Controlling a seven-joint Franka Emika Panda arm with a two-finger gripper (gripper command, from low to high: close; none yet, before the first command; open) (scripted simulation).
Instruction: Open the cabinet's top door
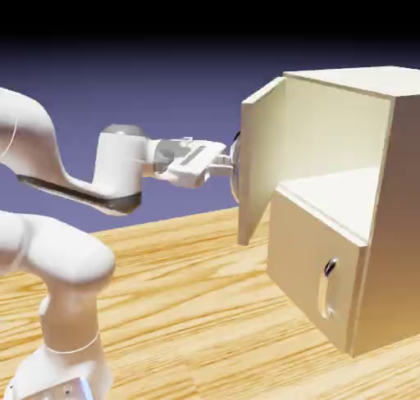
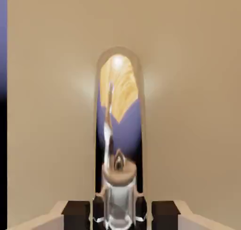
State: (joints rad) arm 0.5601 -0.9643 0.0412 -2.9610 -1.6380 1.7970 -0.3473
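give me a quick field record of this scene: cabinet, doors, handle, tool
cabinet: light tan wood box on the wooden table
top door: swung well open, upper compartment exposed
lower door: shut, short silver handle untouched
top handle: long, curved, mirror silver
tool: shut on top handle, reaching level at the open door

No readable text, label or number anywhere

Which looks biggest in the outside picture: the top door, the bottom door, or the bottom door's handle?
Largest to smallest:
1. bottom door
2. top door, swung open
3. bottom door's handle
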